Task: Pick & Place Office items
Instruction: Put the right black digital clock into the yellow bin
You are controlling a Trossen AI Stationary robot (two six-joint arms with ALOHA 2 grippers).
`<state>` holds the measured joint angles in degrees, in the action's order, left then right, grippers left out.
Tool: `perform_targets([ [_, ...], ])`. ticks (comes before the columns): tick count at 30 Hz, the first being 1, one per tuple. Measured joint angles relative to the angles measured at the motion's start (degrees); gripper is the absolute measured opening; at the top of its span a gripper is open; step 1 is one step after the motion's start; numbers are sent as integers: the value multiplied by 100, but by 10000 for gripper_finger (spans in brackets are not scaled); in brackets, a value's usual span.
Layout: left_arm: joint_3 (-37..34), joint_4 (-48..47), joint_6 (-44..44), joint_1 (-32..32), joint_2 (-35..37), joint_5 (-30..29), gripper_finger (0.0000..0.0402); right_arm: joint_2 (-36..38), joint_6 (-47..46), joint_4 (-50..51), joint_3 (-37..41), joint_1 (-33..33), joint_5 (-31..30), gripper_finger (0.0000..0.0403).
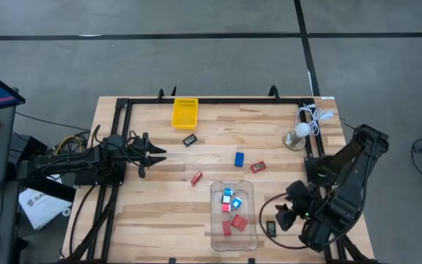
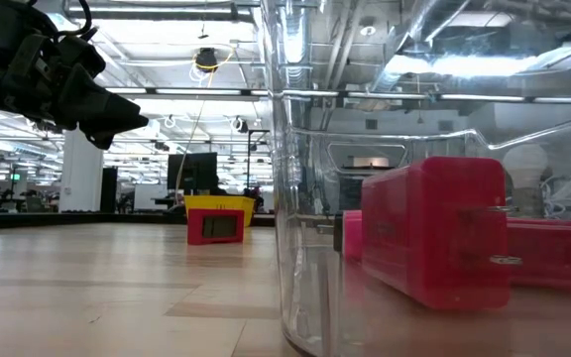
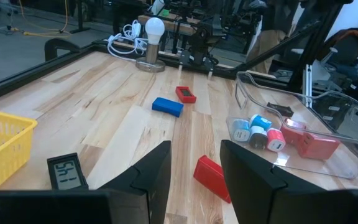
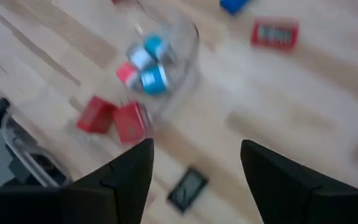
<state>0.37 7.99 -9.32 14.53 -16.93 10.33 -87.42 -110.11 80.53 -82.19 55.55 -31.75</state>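
Note:
Office items lie loose on the wooden table: a black rectangle [image 1: 190,139] near the yellow tray [image 1: 184,112], a blue block [image 1: 239,159], and two red blocks [image 1: 258,167] [image 1: 196,177]. Several red and white-and-cyan pieces [image 1: 231,209] lie in the clear bin [image 1: 212,213]. Another black rectangle [image 1: 270,228] lies flat on the table just right of the bin. My right gripper [image 4: 194,149] hovers open above it, slanting down, and holds nothing. My left gripper [image 3: 194,152] waits open at the table's left, pointing nearly level toward the right, with a red block [image 3: 211,177] on the table beyond its fingers.
A white bulb-shaped lamp [image 1: 297,136] with a coiled cable stands at the far right corner. A black frame rail [image 1: 218,100] runs along the table's edges. A red block lies between the left gripper and the bin. A white paper [image 1: 39,205] lies off the table at the left.

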Motion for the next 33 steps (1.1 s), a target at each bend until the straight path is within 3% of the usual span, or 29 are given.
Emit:
perform_targets([
  [4, 2, 0, 0, 0, 0, 1, 136, -2, -412, -130, 0, -7, 775, 234],
  [21, 1, 1, 0, 2, 0, -1, 136, -2, -830, -1471, 0, -403, 749, 234],
  [26, 2, 0, 1, 0, 0, 0, 136, -2, -1018, -1820, 0, -528, 1257, 234],
  [33, 1, 0, 0, 1, 0, -1, 136, -467, -2214, -1554, -2, -420, 2109, 234],
])
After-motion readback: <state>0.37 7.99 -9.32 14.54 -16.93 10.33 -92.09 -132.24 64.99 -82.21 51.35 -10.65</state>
